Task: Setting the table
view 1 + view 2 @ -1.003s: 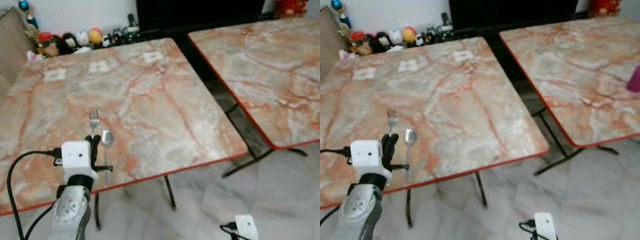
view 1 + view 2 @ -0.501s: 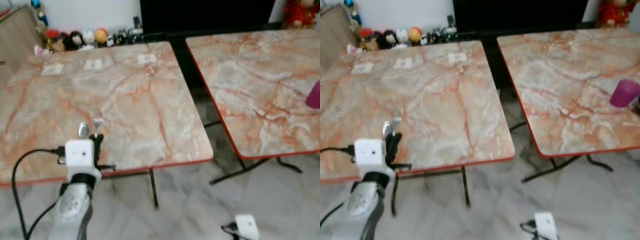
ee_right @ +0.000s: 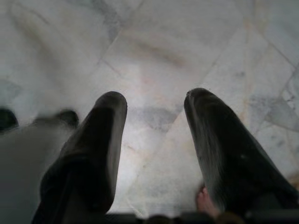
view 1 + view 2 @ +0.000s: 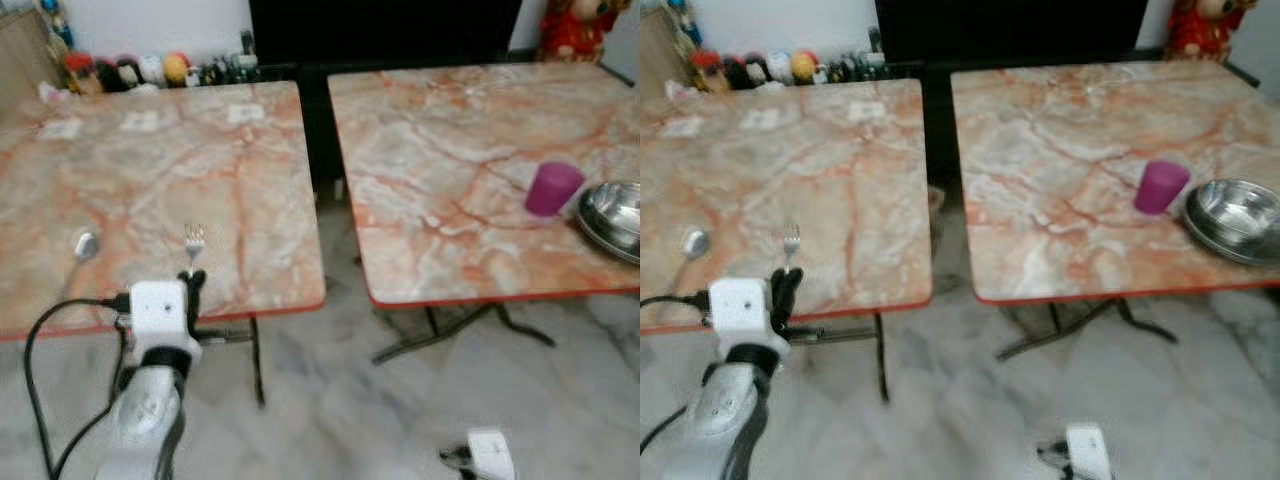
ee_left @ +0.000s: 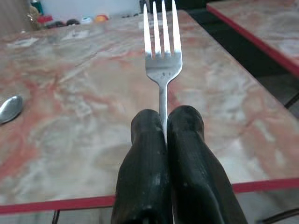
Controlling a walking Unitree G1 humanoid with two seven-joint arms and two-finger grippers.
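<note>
**Fork pinched at the table edge**

Marble-veined tabletops (image 4: 230,180) edged in red face you in the head view. Your left gripper (image 4: 193,280) clamps a steel fork (image 4: 194,238); a spoon (image 4: 85,244) lies left of it, a purple cup (image 4: 552,188) and steel bowl (image 4: 612,215) far right.

Left wrist: black fingers (image 5: 145,158) squeeze the fork's handle, tines forward.

Right wrist: your right gripper (image 3: 154,105) hangs spread over pale floor tiles (image 3: 154,60).

The fork's (image 5: 163,56) handle was hidden between the closed black fingers (image 5: 145,172) of the left gripper (image 5: 164,123). At the right edge of the head view, the metal bowl (image 4: 612,215) was cut off. Small figurines (image 4: 120,70) at upper left were too blurred to identify.
</note>
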